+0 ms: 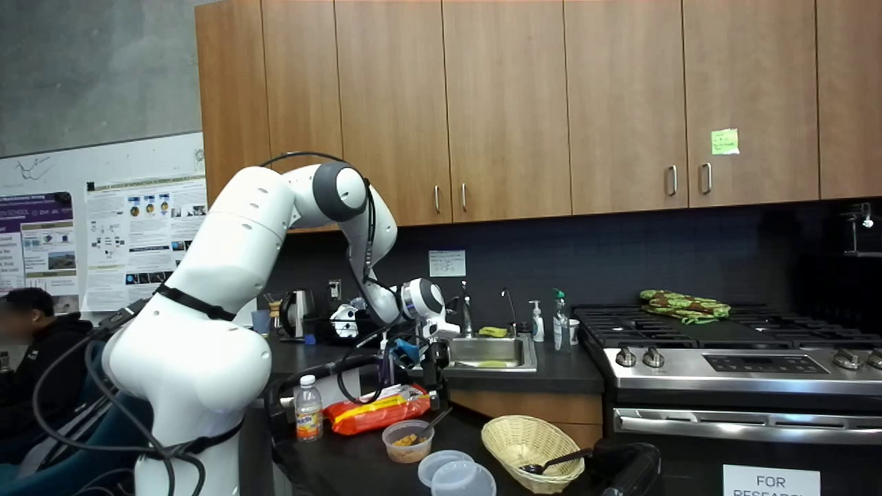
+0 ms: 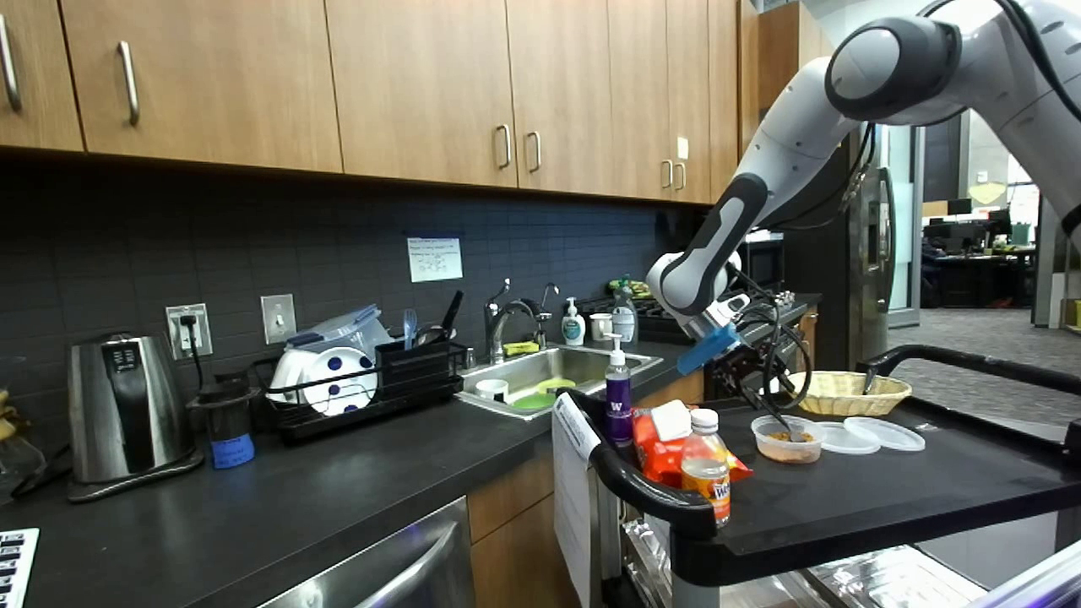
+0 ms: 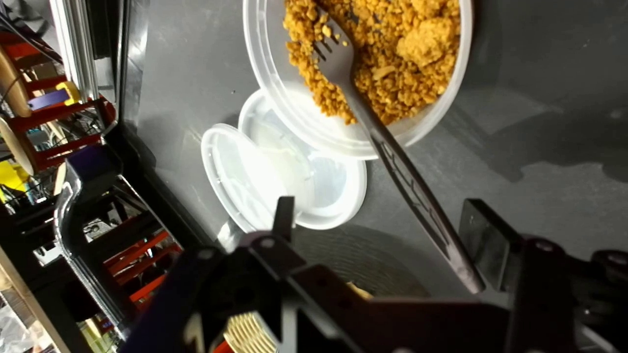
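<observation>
Wrist view: I've got the end effector [image 3: 382, 228] wide, nothing gripped. Grey plastic fork [image 3: 400, 169] rests tines in a round tub [image 3: 338, 139] of crumbs [image 3: 407, 88], long axis slanting, in frame, between my fingertips [image 3: 483, 245], tail nearest the picture-right one; contact unclear.

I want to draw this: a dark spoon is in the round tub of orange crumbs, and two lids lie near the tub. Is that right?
Almost! That's a dark fork, not a spoon: the wrist view shows its prongs. It is in the round tub of orange crumbs, and two lids lie near the tub.
</observation>
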`<state>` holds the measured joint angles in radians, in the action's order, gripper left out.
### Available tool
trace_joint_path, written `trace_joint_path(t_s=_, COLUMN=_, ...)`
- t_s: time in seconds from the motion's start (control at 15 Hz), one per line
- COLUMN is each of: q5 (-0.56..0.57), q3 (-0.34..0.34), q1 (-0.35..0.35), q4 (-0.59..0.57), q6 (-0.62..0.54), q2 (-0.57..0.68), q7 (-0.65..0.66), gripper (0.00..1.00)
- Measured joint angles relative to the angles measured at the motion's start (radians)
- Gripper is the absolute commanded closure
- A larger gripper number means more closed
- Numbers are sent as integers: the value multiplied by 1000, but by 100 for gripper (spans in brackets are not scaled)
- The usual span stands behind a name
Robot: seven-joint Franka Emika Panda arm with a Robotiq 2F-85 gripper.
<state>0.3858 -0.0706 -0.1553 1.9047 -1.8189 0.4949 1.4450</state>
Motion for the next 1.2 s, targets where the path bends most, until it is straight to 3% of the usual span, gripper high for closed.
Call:
trace_joint_path(t_s=0.2, q5=0, q3=0, q1=0, q4=0, q6=3, q2=0, q7=0, gripper=14)
trace_joint_path(t_s=0.4, q5=1, q3=0, q1=-1, q4=0, q6=3, q2=1, q7=-1, gripper=5)
trace_joint_path(t_s=0.87, q5=32, q3=-1, q1=-1, q4=0, q6=3, q2=5, q7=-3, gripper=9)
trace_joint_path(t_s=0.93, q5=44, q3=-2, q1=-1, q4=0, q6=3, q2=7, q7=-3, gripper=15)
trace_joint_path(t_s=1.07, q5=69, q3=-7, q1=0, q4=0, q6=3, q2=13, q7=-4, gripper=40)
trace_joint_path(t_s=1.2, q5=89, q3=-13, q1=0, q4=0, q6=4, q2=16, q7=-6, gripper=55)
